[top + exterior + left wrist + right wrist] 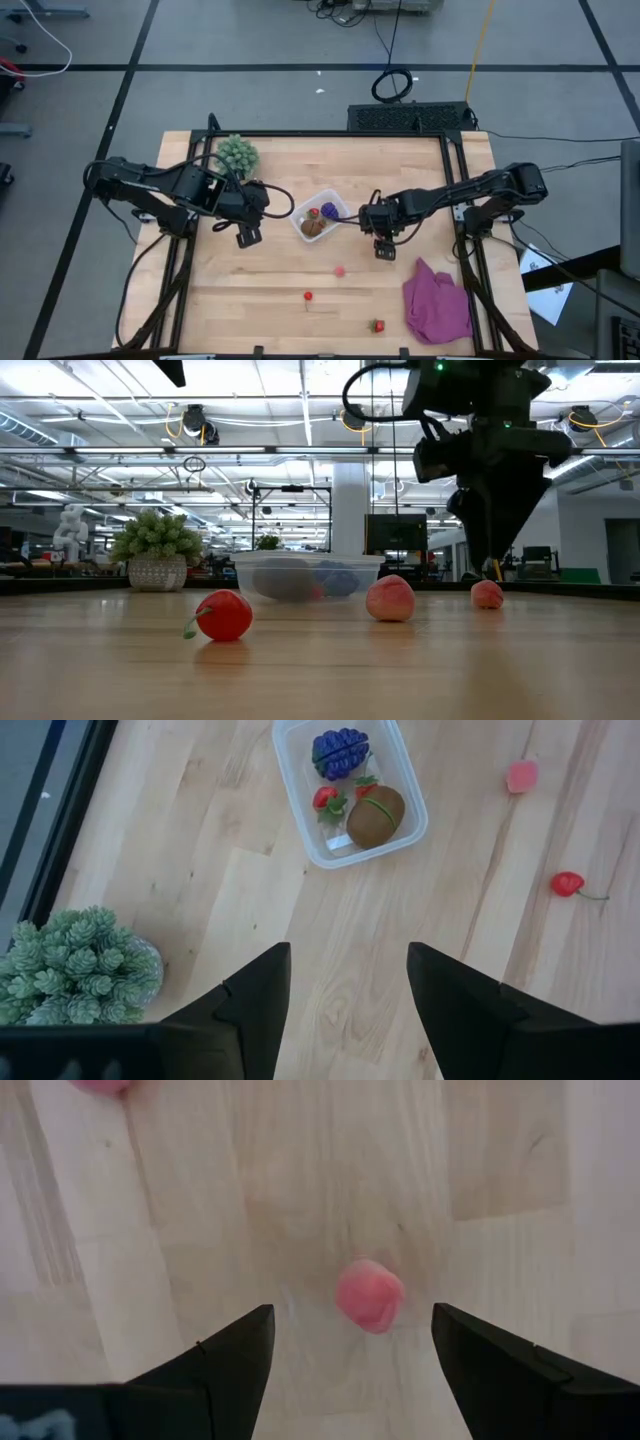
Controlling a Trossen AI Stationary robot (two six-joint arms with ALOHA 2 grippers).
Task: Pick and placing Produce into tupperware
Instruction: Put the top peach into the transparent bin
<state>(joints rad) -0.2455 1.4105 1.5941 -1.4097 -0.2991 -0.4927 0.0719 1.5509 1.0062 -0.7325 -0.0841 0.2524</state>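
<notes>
Pink fruit (pixel 369 1296) on wood, between open right gripper (pixel 350 1355) fingers

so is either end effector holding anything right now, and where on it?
Nothing held. The left end effector is open over bare table. The right end effector is open too, with a pink fruit between its fingers but not gripped.

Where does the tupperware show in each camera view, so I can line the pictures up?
High view: the tupperware sits mid-table, between the two arms.
Low view: centre, far back on the table.
Left wrist view: upper middle, with fruit inside.
Right wrist view: not in it.
Shared landmark: the green plant shows in all three views that have the tub.
</notes>
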